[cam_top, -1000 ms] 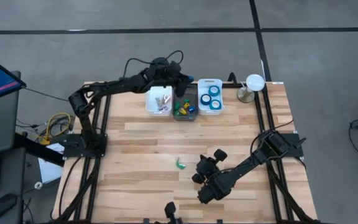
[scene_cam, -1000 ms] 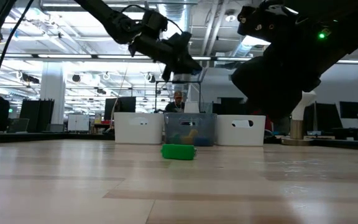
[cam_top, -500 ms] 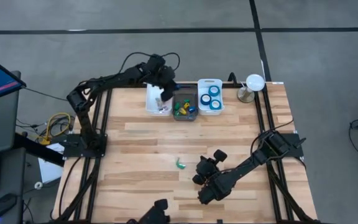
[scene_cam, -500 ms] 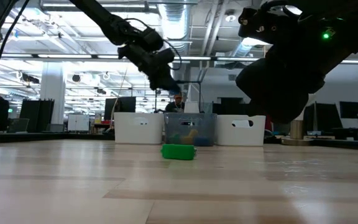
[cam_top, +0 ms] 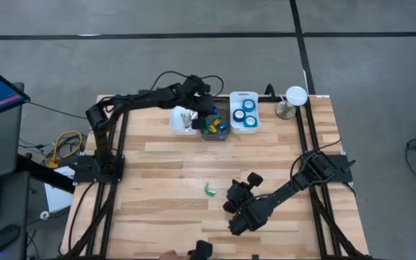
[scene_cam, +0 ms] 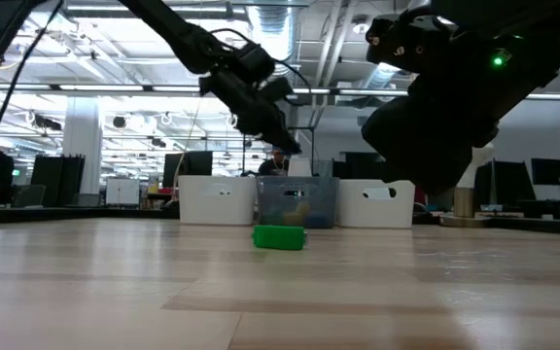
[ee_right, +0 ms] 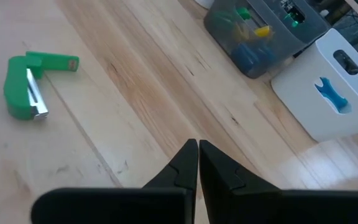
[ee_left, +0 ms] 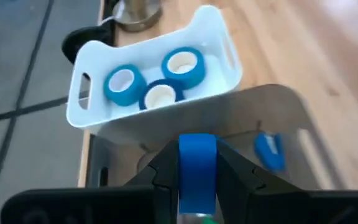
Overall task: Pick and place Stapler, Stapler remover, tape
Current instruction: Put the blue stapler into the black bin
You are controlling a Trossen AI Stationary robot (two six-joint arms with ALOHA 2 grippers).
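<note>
My left gripper hangs over the far bins and is shut on a small blue stapler. Three blue tape rolls lie flat in the right-hand white bin. A small green stapler with a metal strip lies flat on the wood at mid-table, also in the right wrist view and the low view. My right gripper is shut on nothing, just right of the stapler and above the table. My left gripper pinches the blue stapler between its two fingers, one finger on each side, with its narrow blue face toward the wrist camera. The fingers slant downward from above. The blue stapler is lifted clear, above the grey middle bin.
Three bins stand in a row at the far edge: a white one holding pale items, a grey one with small coloured pieces, and the white tape bin. A round white lamp-like object stands at the far right corner. Bare wood lies around the stapler.
My left gripper swung toward the table's left, over the left white bin, then came back right and a little lower, and now hangs over the grey middle bin. The right arm and the green stapler have kept still.
</note>
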